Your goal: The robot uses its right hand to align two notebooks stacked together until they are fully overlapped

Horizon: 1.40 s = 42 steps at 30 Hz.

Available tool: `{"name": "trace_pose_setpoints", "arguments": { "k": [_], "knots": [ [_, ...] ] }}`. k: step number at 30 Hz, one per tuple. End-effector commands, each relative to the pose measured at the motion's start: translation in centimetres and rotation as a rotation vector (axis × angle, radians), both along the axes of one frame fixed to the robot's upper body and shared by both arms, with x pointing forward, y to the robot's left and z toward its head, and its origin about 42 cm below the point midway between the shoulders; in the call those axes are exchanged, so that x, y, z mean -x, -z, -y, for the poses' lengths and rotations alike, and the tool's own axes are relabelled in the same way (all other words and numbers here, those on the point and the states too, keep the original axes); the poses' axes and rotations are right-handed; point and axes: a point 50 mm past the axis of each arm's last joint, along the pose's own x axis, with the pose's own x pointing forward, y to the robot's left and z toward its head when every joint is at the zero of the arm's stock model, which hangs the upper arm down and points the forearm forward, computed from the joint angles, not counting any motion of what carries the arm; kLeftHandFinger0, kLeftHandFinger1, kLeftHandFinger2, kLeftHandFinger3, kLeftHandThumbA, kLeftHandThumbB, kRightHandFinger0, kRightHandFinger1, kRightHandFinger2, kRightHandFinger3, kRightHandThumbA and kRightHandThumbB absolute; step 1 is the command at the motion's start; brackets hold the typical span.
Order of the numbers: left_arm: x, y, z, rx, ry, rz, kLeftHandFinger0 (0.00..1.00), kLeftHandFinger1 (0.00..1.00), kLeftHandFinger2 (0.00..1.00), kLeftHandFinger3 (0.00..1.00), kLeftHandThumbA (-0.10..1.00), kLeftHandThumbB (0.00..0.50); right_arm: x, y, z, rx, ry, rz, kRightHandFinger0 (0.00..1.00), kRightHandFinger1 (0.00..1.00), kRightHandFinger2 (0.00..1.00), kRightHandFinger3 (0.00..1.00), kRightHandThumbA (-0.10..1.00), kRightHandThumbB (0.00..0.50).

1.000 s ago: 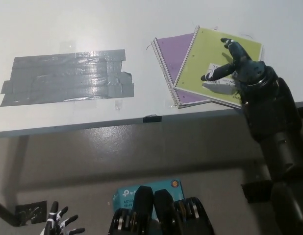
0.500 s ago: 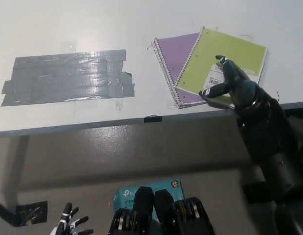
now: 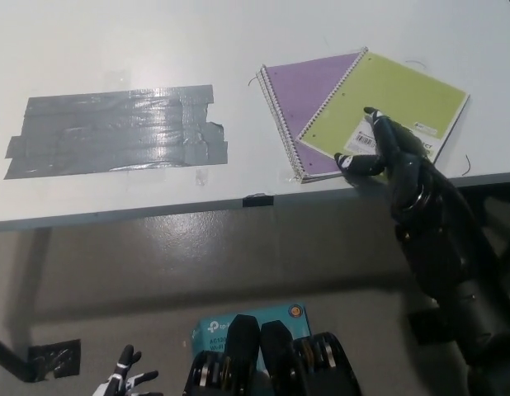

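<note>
A purple spiral notebook [image 3: 309,91] lies on the white table [image 3: 238,49] near its front edge. A green spiral notebook [image 3: 387,103] lies on top of it, turned clockwise so its far corner juts out to the right. My black right hand [image 3: 387,153] rests open on the green notebook's near corner, fingers spread and pressing on the cover by the white label [image 3: 364,139]. My white left hand [image 3: 123,381] hangs low at the bottom left, only its fingertips showing.
A large patch of grey tape [image 3: 115,130] covers the table's left part. A small black clip [image 3: 257,200] sits on the front edge. Below the table, a teal box [image 3: 207,327] lies on the floor.
My right hand has drawn back toward the front edge, and the green notebook has swung clockwise and slid right, uncovering more of the purple one. My left hand has moved slightly right.
</note>
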Motion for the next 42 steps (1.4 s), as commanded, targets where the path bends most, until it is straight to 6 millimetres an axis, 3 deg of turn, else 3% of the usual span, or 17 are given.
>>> {"name": "trace_pose_setpoints", "arguments": {
  "k": [1, 4, 8, 10, 12, 17, 19, 21, 24, 25, 27, 29, 32, 35, 42],
  "knots": [
    [0.1, -0.4, -0.1, -0.017, 0.038, 0.039, 0.58, 0.69, 0.84, 1.0, 1.0, 0.358, 1.6, 2.9, 0.7, 0.094, -0.046, -0.114, 1.0, 1.0, 1.0, 1.0, 1.0, 0.376],
    [0.1, -0.3, 0.0, -0.019, 0.046, 0.038, 0.58, 0.69, 0.85, 1.0, 1.0, 0.379, 2.4, 3.7, 0.4, 0.223, -0.163, -0.133, 1.0, 1.0, 1.0, 1.0, 1.0, 0.388],
    [0.1, -0.3, -0.1, -0.016, 0.046, 0.035, 0.61, 0.71, 0.86, 1.0, 1.0, 0.38, 2.8, 4.6, 0.2, 0.325, -0.306, -0.119, 1.0, 1.0, 1.0, 1.0, 1.0, 0.357],
    [0.1, -0.3, -0.1, -0.019, 0.045, 0.033, 0.62, 0.72, 0.86, 1.0, 1.0, 0.376, 2.9, 5.1, 0.5, 0.354, -0.355, -0.116, 1.0, 1.0, 1.0, 1.0, 1.0, 0.374],
    [0.0, -0.4, -0.2, -0.018, 0.041, 0.037, 0.52, 0.68, 0.83, 1.0, 1.0, 0.367, 3.0, 5.5, 1.2, 0.377, -0.406, -0.153, 1.0, 1.0, 1.0, 1.0, 1.0, 0.408],
    [0.1, -0.3, -0.3, -0.011, 0.041, 0.032, 0.52, 0.66, 0.84, 1.0, 1.0, 0.376, 3.4, 5.8, 2.4, 0.392, -0.455, -0.173, 1.0, 1.0, 1.0, 1.0, 1.0, 0.456],
    [0.1, -0.1, -0.3, -0.013, 0.042, 0.033, 0.52, 0.66, 0.84, 1.0, 1.0, 0.401, 3.6, 5.8, 2.9, 0.43, -0.492, -0.154, 1.0, 1.0, 1.0, 1.0, 1.0, 0.485],
    [0.1, -0.1, -0.3, -0.006, 0.046, 0.027, 0.52, 0.69, 0.86, 1.0, 1.0, 0.411, 3.7, 5.7, 3.7, 0.455, -0.529, -0.147, 1.0, 1.0, 1.0, 1.0, 1.0, 0.452],
    [0.2, -0.1, -0.5, -0.018, 0.045, 0.034, 0.5, 0.68, 0.84, 1.0, 1.0, 0.42, 3.6, 5.6, 4.0, 0.492, -0.549, -0.135, 1.0, 1.0, 1.0, 1.0, 1.0, 0.445],
    [0.3, -0.2, -0.4, -0.018, 0.041, 0.033, 0.49, 0.67, 0.84, 1.0, 1.0, 0.428, 3.6, 5.5, 4.3, 0.5, -0.556, -0.13, 1.0, 1.0, 1.0, 1.0, 1.0, 0.417],
    [0.3, -0.2, -0.4, -0.02, 0.045, 0.037, 0.45, 0.62, 0.82, 1.0, 1.0, 0.411, 3.7, 5.4, 4.8, 0.517, -0.565, -0.126, 1.0, 1.0, 1.0, 1.0, 1.0, 0.416],
    [0.3, -0.1, -0.5, -0.019, 0.052, 0.035, 0.52, 0.64, 0.81, 1.0, 1.0, 0.438, 4.0, 5.5, 5.0, 0.525, -0.577, -0.125, 1.0, 1.0, 1.0, 1.0, 1.0, 0.396],
    [0.3, -0.1, -0.7, -0.024, 0.05, 0.031, 0.52, 0.65, 0.81, 1.0, 1.0, 0.466, 4.3, 6.1, 4.5, 0.525, -0.61, -0.123, 1.0, 1.0, 1.0, 1.0, 1.0, 0.422],
    [0.3, -0.1, -0.6, -0.021, 0.049, 0.031, 0.51, 0.65, 0.82, 1.0, 1.0, 0.46, 4.9, 6.6, 3.5, 0.519, -0.651, -0.116, 1.0, 1.0, 1.0, 1.0, 1.0, 0.395],
    [0.3, 0.0, -0.4, -0.031, 0.056, 0.035, 0.54, 0.65, 0.81, 1.0, 1.0, 0.471, 5.3, 6.6, 1.0, 0.579, -0.747, -0.082, 1.0, 1.0, 1.0, 1.0, 1.0, 0.409]
  ]
}}
